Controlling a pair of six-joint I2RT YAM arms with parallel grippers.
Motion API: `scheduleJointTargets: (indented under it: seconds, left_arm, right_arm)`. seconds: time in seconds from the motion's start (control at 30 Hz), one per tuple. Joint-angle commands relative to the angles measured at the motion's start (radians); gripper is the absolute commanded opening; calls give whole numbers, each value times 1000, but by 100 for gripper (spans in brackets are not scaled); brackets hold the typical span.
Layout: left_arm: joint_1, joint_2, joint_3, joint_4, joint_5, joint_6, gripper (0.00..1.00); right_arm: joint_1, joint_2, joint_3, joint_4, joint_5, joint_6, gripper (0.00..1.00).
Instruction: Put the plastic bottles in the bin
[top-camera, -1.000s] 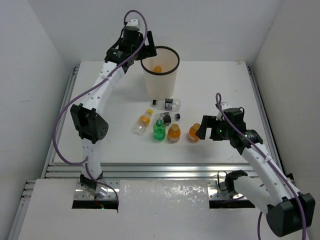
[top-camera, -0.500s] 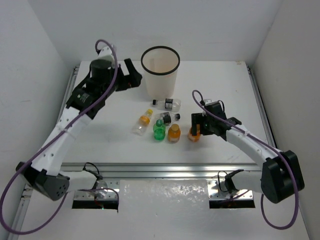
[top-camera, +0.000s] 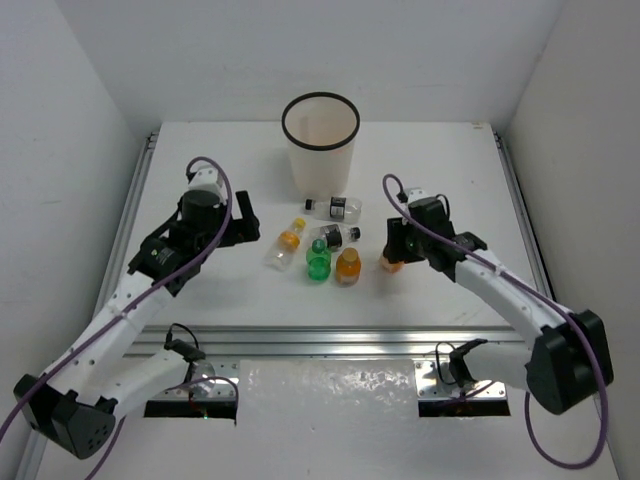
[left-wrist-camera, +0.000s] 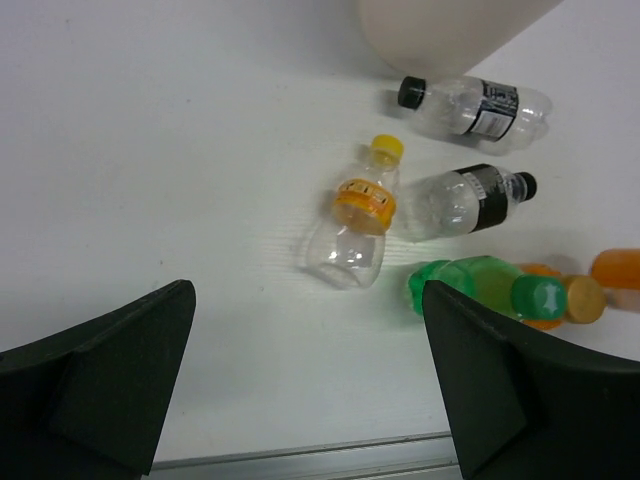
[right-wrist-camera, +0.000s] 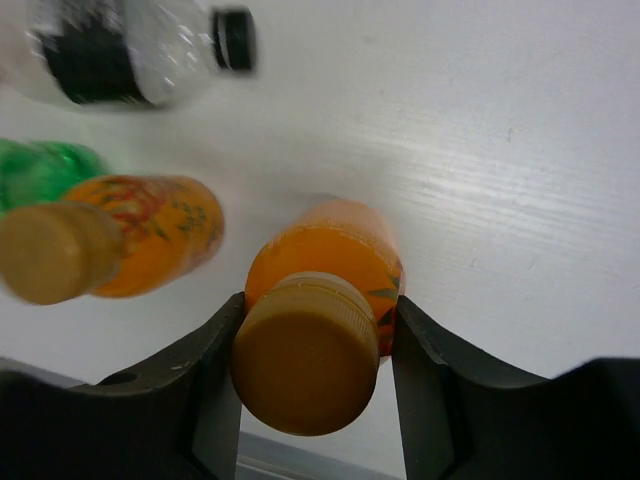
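Note:
The white bin (top-camera: 320, 145) stands at the back centre. In front of it lie two clear black-labelled bottles (top-camera: 338, 207) (top-camera: 336, 236), a clear bottle with a yellow-orange cap (top-camera: 285, 246), a green bottle (top-camera: 318, 262) and an orange bottle (top-camera: 347, 266). My right gripper (top-camera: 392, 256) (right-wrist-camera: 315, 345) is shut on another orange bottle (right-wrist-camera: 325, 265), its fingers against the neck just under the cap. My left gripper (top-camera: 246, 224) (left-wrist-camera: 310, 390) hangs open and empty to the left of the bottles. Its wrist view shows the yellow-capped bottle (left-wrist-camera: 358, 215) and the green one (left-wrist-camera: 480, 285) ahead.
Metal rails (top-camera: 320, 340) run along the table's near edge, with more at both sides. White walls enclose the table. Purple cables loop over both arms. The bin's base (left-wrist-camera: 450, 25) shows at the top of the left wrist view.
My left arm has swung back from above the bin to above the table, left of the bottles. My right gripper has moved onto the rightmost orange bottle and shut on it.

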Motion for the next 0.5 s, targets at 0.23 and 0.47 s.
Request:
scheduleJointTargets:
  seconds: [0.23,0.47]
  left_arm:
    - [-4,-76,-134,88,20,2,95]
    - [4,-120,-159,131,80,27,99]
  right_arm:
    - [9,-13,481,66,-24,-119,26]
    - [-6,338,944,74,-89,-179,28]
